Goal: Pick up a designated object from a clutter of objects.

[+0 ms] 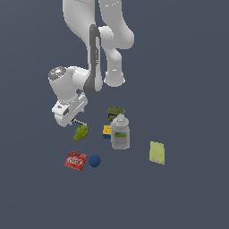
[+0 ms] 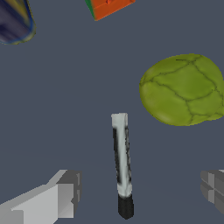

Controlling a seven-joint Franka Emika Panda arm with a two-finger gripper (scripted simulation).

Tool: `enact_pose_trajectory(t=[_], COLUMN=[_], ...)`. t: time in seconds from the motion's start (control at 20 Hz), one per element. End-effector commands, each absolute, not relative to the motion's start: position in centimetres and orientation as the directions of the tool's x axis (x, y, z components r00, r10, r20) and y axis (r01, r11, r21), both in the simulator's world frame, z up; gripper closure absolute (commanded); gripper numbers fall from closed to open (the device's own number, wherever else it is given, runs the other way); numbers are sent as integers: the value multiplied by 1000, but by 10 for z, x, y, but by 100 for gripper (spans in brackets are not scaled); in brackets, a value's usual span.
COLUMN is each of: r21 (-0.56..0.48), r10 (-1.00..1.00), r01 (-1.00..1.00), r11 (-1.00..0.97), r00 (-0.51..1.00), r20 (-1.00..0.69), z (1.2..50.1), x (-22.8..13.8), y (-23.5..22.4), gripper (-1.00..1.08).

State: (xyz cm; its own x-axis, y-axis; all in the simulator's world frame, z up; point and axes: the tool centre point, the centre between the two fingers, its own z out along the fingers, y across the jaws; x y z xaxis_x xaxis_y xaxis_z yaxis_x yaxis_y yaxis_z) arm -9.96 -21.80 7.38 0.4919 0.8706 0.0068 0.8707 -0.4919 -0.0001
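Tool (image 2: 135,192) released, its 2 fingers (image 2: 52,197) spread wide with the pen-like stick (image 2: 121,162) lying flat on the tabletop (image 2: 65,109) between them, untouched. In the exterior view the stick (image 1: 78,121) sits just under the tool (image 1: 67,117), near the green lump (image 1: 81,132) but apart from it. Whitish-grey shaft with dark bands, black tip. Probably light, rigid, very slim and round, so likely to roll or slip out. Best hold looks like mid-shaft, fingers closing across the width, low to the tabletop. Green lump (image 2: 183,89) looks clear of the closing path. Jar (image 1: 120,133), red packet (image 1: 75,160), blue ball (image 1: 94,161) well apart.
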Motion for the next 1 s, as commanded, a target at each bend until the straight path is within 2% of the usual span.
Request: enact_pose_trajectory(t=[0.0,0.95], r21=[0,0], r10=[884,903], r01=[884,903], r11=[-467,-429], r00=[467,429], r20=[4,0], z=[69,44], x=[-104,-114], y=[-221,-227], gripper=[-92,-92])
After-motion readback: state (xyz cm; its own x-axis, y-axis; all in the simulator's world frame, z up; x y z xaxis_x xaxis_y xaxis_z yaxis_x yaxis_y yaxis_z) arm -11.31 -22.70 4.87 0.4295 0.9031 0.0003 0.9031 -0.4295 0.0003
